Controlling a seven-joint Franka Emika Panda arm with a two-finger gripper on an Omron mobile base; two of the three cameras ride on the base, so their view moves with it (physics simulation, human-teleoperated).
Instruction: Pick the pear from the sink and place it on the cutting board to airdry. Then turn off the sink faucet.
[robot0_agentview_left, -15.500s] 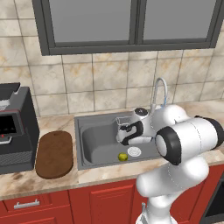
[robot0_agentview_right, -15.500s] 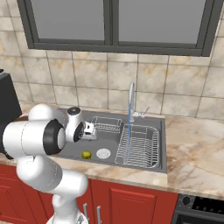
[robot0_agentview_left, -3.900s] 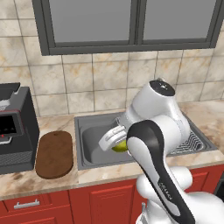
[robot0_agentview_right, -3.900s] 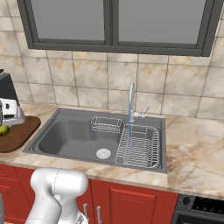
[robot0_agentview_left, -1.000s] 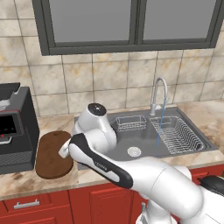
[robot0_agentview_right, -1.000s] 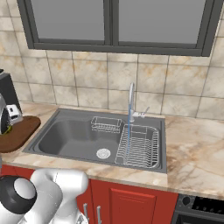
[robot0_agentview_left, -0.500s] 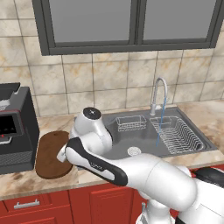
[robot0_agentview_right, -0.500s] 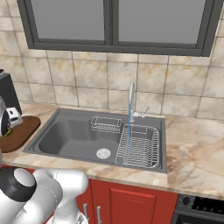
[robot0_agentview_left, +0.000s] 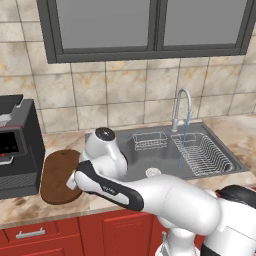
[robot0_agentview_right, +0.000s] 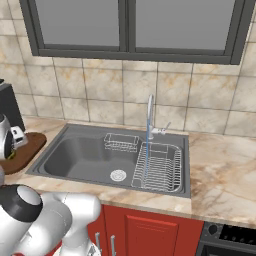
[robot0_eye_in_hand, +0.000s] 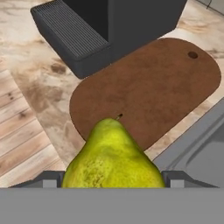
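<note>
The yellow-green pear sits between my fingertips, with my gripper shut on it. It hangs just above the near edge of the dark brown cutting board, close to the sink's rim. From the left base view my arm reaches over the cutting board and hides the pear. The sink shows its round drain. The silver faucet is running, with a thin blue stream falling by the drying rack.
A black boxy appliance stands just left of the board and close behind it in the hand view. A small wire basket and a drying rack sit in the sink. The counter's front edge lies just past the board.
My arm has swung a little further left and lower over the cutting board, still carrying the pear. The faucet keeps running.
</note>
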